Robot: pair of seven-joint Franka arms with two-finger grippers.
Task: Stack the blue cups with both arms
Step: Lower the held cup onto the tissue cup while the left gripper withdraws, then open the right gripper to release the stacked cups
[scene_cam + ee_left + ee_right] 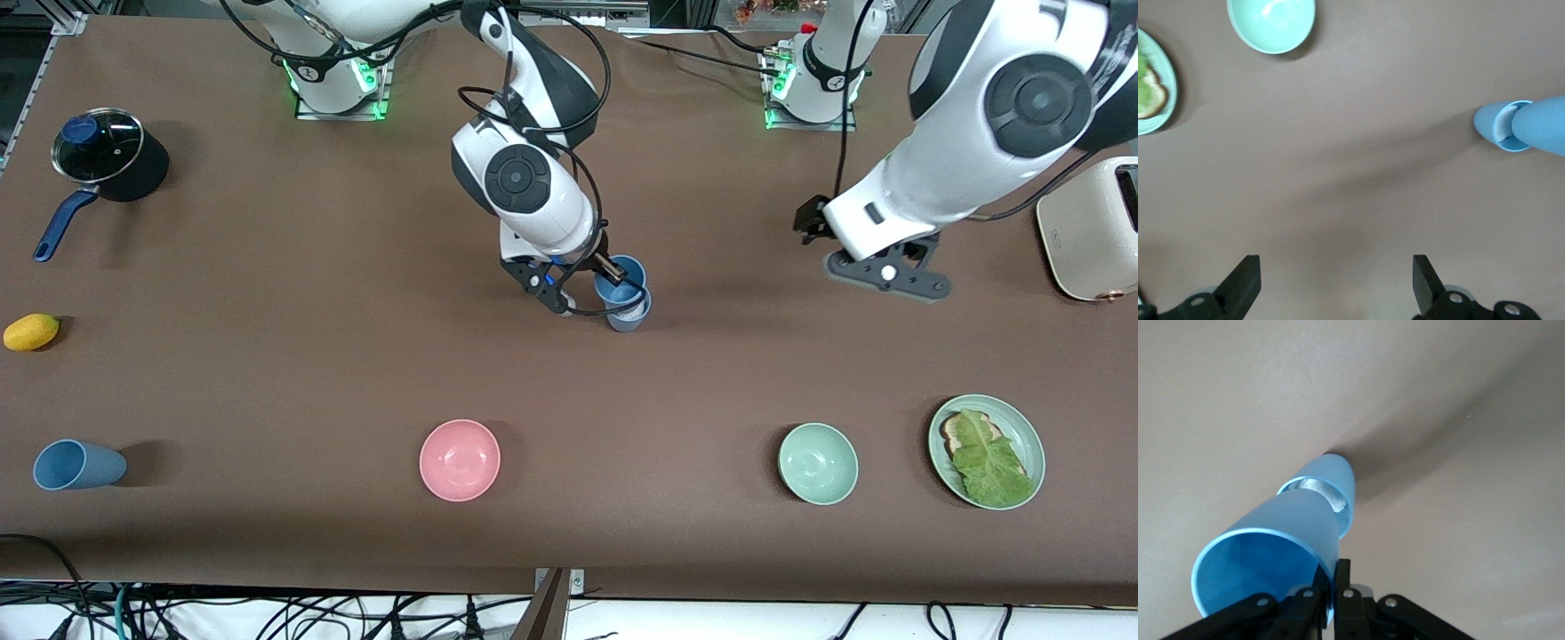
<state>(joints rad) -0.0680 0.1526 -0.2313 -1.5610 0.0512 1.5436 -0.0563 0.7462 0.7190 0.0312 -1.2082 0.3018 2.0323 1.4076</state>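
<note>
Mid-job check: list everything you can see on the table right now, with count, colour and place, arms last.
Blue cups: three. Sky blue cup pinched at its rim, its base entering the grey-blue cup standing mid-table; third blue cup on its side, right arm's end, near the front camera.
Bowls: two, pink bowl and pale green bowl, near the front camera.
Plate: one, green, with toast and lettuce, left arm's end.
Pot: one, black, glass lid, blue handle.
Lemon: one, yellow.
Toaster: one, cream.
Right gripper: holds the sky blue cup.
Left gripper: open over bare table, drawing back.
</note>
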